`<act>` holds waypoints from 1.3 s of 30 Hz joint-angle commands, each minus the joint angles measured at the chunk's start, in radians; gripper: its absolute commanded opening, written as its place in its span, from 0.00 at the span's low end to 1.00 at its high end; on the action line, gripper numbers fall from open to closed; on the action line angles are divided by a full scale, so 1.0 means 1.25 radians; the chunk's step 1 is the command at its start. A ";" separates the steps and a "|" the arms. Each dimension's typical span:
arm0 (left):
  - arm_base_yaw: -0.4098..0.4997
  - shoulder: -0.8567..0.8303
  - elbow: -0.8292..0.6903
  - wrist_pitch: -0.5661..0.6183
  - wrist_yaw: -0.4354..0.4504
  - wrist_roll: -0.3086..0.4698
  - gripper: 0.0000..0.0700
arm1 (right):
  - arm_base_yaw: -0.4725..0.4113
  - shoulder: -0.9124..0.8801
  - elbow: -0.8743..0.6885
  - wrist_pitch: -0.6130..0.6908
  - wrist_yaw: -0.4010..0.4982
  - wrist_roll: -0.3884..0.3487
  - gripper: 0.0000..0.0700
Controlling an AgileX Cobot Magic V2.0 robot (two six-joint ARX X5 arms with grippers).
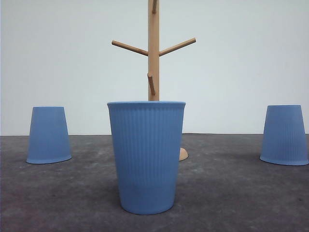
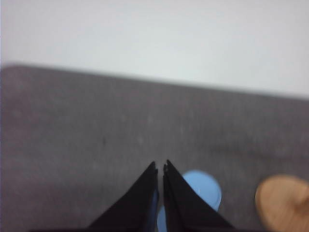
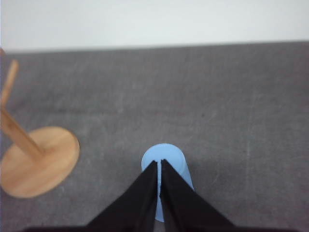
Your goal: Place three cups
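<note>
Plain pale wall (image 1: 241, 58); dark grey matte tabletop (image 1: 227, 193), soft even light

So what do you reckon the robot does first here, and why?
Probably the right gripper opens its jaws and lowers onto the upside-down matte blue ribbed cup right beneath it. Both grippers' jaws are shut and empty, the left gripper too, so nothing can be gripped until they part. The wooden peg stand holds no cups yet.
</note>
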 commanded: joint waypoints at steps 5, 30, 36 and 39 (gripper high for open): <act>-0.011 0.131 0.023 -0.004 0.016 0.034 0.00 | 0.000 0.109 0.023 -0.010 -0.016 -0.046 0.01; -0.035 0.190 0.023 -0.054 0.124 0.030 0.80 | 0.000 0.150 0.023 -0.076 -0.028 -0.066 0.85; -0.045 0.226 0.023 -0.034 0.137 0.029 0.81 | 0.000 0.150 0.023 -0.075 -0.028 -0.066 0.85; -0.049 0.263 0.026 -0.013 0.139 0.029 0.88 | 0.000 0.150 0.023 -0.075 -0.028 -0.066 0.85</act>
